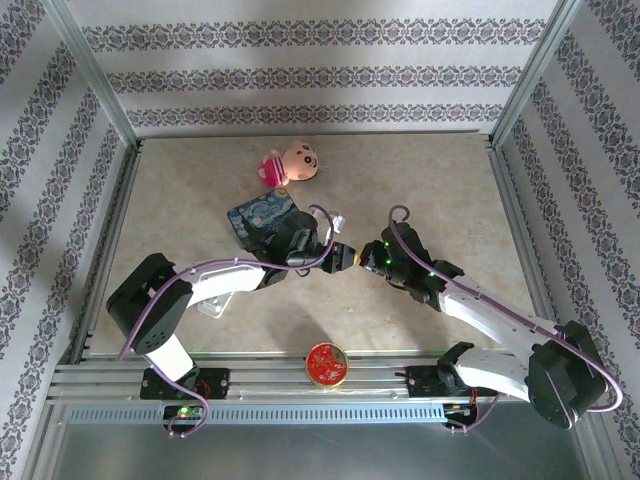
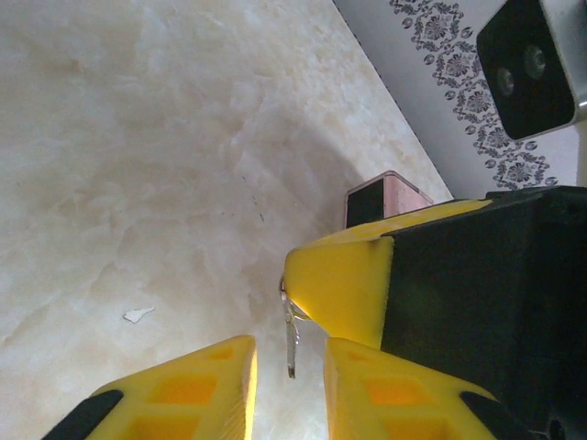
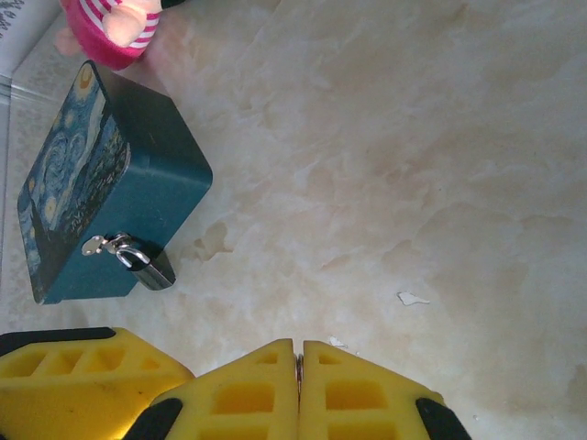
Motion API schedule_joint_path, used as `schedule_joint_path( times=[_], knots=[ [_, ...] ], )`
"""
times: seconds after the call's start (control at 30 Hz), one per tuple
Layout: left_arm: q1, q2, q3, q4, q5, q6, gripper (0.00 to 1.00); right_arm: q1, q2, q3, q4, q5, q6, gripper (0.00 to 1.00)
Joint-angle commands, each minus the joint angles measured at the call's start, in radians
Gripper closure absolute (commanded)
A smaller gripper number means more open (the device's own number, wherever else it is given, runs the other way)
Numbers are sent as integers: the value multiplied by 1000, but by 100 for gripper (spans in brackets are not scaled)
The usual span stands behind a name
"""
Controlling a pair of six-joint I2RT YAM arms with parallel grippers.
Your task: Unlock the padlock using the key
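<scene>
Two sets of yellow jaws are meeting over the middle of the table (image 3: 413, 137). The right gripper (image 3: 298, 368) is pinching the key (image 2: 292, 341) by what looks like its head end, fingertips pressed flat together. The thin grey blade is poking into the narrow gap of the left gripper (image 2: 289, 356), whose jaws are standing slightly apart on either side without visibly touching it. The padlock (image 3: 149, 264) is hanging from the clasp of the blue tin (image 3: 119, 174), its black body lying just beside the tin's wall, apart from both grippers. The key is looking light, stiff and slick, so it is likely to pivot between the pads; gripping flat across the head seems safest. The padlock is probably dangling loosely, so its body needs steadying.
</scene>
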Motion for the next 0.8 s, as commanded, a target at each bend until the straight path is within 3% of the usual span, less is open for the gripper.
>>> schedule_joint_path(
  times=[0.0,0.3,0.4,0.47,0.53,0.77],
  knots=[
    [-17,16,35,51,-13,-6,78,-4,-16,-19,18,-14,12,100],
    [-14,27,49,36,-15,-6,89,-4,-22,-13,15,-16,11,100],
    [-14,28,49,34,-19,-4,89,-4,-24,-15,19,-15,12,100],
    [-14,28,46,34,-18,-1,81,-4,-25,-17,21,-14,12,100],
    [-14,29,43,33,-17,1,80,-5,-29,-20,24,-11,12,100],
    [-14,38,45,37,-11,-5,90,-5,-39,-26,28,-8,14,100]
  ],
)
